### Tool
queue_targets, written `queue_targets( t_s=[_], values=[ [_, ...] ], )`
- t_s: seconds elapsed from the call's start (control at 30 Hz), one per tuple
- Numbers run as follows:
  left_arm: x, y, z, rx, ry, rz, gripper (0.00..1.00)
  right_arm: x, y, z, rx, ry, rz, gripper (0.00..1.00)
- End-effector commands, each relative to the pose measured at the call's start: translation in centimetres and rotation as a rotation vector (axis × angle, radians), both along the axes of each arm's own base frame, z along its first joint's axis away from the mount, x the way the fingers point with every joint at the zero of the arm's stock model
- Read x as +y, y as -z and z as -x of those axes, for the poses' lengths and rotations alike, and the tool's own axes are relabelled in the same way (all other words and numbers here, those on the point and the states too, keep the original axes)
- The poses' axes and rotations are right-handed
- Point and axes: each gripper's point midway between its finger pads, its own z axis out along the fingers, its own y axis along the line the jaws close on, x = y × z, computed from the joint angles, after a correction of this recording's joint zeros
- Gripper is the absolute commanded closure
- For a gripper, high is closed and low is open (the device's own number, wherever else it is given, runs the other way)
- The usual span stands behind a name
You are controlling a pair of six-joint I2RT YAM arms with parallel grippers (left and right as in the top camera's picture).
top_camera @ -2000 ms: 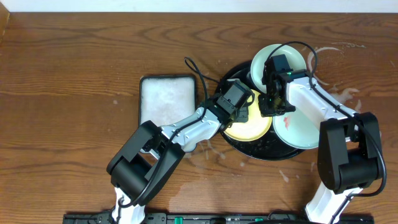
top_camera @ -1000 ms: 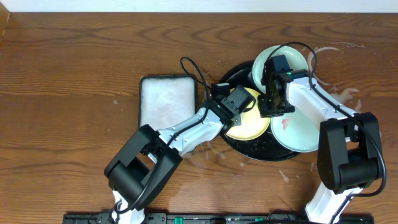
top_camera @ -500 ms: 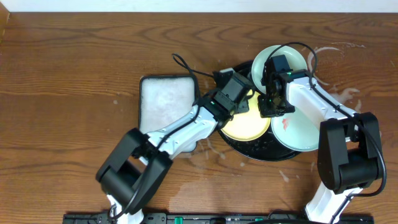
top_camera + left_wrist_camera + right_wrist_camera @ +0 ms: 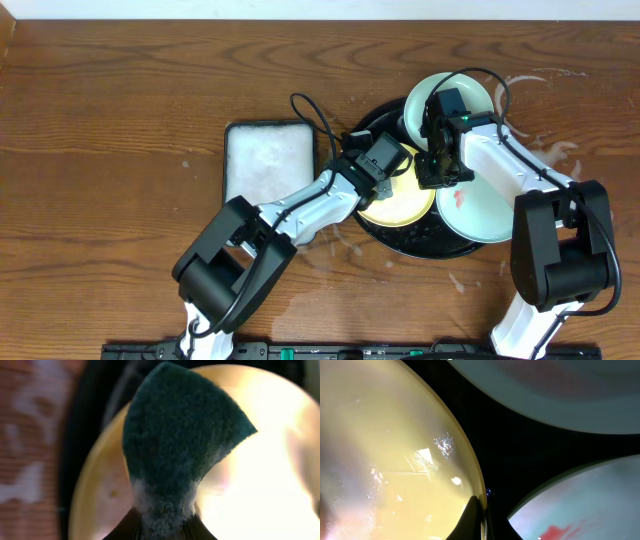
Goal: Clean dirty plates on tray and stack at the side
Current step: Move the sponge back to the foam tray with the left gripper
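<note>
A pale yellow plate (image 4: 405, 205) lies on the black tray (image 4: 425, 245), with two mint-white plates beside it. One mint plate (image 4: 445, 92) is at the back; the other (image 4: 485, 210), on the right, carries a red smear. My left gripper (image 4: 393, 168) is shut on a dark green scouring sponge (image 4: 180, 445), which presses soapy against the yellow plate (image 4: 260, 485). My right gripper (image 4: 480, 522) is shut on that plate's right rim (image 4: 470, 475). The right wrist view also shows the smeared mint plate (image 4: 590, 510) and the back one (image 4: 560, 395).
A white foam-filled rectangular tray (image 4: 268, 160) sits just left of the black tray. Wet patches mark the wood to the right (image 4: 545, 150) and in front (image 4: 330, 240). Both arms cross over the tray.
My left gripper swept the sponge toward the plate's back left, then returned toward its middle. The right gripper held still on the rim.
</note>
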Motion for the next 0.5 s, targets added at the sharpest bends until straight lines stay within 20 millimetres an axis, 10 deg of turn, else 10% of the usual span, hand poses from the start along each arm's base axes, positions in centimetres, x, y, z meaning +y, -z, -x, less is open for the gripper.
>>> queue_targets(
  t_s=[0.0, 0.3, 0.47],
  values=[
    [4.5, 0.1, -1.1, -0.044, -0.060, -0.153, 0.92, -0.1, -0.2, 0.4, 0.006, 0.001, 0.008, 0.99],
    [7.2, -13.3, -3.2, -0.262, -0.149, 0.036, 0.92, 0.3, -0.4, 0.9, 0.023, -0.002, -0.018, 0.99],
    [10.8, -17.0, -2.7, -0.306, -0.169, 0.026, 0.92, 0.6, -2.0, 0.8, -0.010, -0.005, -0.038, 0.99]
  ],
)
